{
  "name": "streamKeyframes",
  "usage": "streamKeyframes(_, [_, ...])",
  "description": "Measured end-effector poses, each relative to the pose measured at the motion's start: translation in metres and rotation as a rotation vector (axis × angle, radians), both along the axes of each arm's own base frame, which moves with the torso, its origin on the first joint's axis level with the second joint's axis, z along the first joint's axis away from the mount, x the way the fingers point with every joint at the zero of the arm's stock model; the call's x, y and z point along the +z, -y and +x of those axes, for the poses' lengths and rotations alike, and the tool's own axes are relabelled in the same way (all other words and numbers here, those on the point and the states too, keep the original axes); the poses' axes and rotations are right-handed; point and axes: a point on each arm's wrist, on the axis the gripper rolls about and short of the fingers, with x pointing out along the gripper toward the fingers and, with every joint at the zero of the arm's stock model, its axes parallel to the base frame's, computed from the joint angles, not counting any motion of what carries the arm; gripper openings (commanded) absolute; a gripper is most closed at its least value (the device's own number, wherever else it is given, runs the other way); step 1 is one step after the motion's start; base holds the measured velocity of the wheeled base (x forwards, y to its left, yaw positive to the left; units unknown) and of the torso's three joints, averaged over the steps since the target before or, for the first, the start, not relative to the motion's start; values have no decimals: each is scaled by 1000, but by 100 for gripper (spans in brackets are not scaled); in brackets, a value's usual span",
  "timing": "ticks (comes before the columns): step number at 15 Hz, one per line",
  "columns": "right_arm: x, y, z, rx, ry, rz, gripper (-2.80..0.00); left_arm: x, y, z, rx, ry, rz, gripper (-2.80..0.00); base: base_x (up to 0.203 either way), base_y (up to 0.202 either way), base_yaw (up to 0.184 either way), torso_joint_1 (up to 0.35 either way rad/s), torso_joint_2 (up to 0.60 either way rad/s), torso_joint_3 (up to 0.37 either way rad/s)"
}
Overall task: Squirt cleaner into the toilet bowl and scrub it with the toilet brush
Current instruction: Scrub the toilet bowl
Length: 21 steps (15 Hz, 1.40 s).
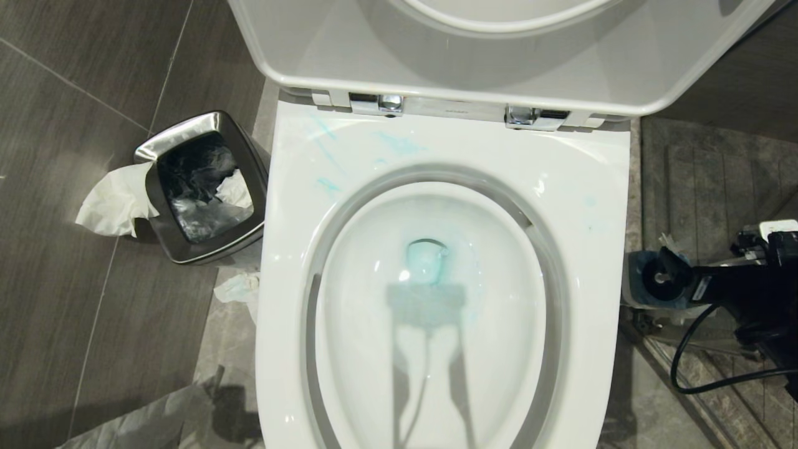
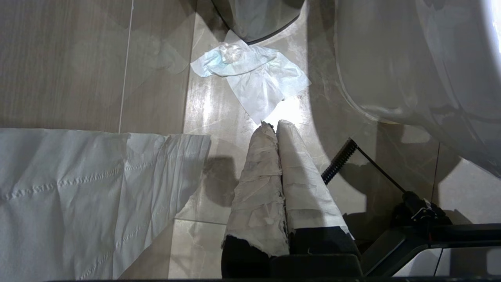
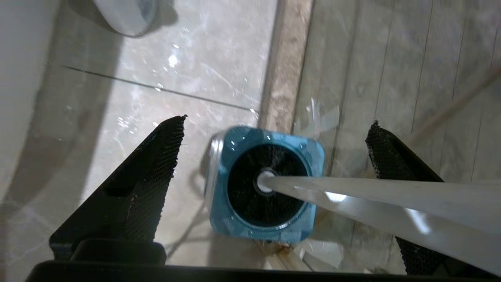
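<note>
From my head, the toilet bowl (image 1: 436,299) fills the middle, lid up, with the cleaner (image 1: 425,260) tinting the water turquoise and smeared on the far rim. My right gripper (image 1: 670,271) hangs low at the right beside the bowl, over the blue-topped holder (image 1: 648,280). A steel waste bin (image 1: 202,187) with tissue stands at the left, close beside the toilet.

From my left wrist, the left gripper (image 2: 274,127) is parked near the floor, its taped fingers (image 2: 260,184) clenched on nothing; crumpled tissue (image 2: 250,74) lies just beyond.

From my right wrist, my fingers (image 3: 156,168) stand released, wide either side of the toilet brush (image 3: 372,199), which sits in the holder's black hole. The handle looks stiff, light and glossy, so probably slippery; I'd grasp it well up the shaft. The bowl's outer wall stands close by.
</note>
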Motion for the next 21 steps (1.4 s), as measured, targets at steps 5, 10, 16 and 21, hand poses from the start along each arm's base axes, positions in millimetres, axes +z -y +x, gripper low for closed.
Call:
streamKeyframes(5, [12, -2, -6, 29, 40, -25, 0, 0, 0, 0, 0, 0, 0, -280, 0, 0, 0, 0, 0, 0])
streamKeyframes(10, [16, -3, -10, 28, 53, -29, 0, 0, 0, 0, 0, 0, 0, -280, 0, 0, 0, 0, 0, 0])
streamKeyframes(16, [10, -4, -19, 24, 19, -24, 0, 0, 0, 0, 0, 0, 0, -280, 0, 0, 0, 0, 0, 0])
streamKeyframes(21, [8, -4, -24, 17, 6, -29, 0, 0, 0, 0, 0, 0, 0, -280, 0, 0, 0, 0, 0, 0])
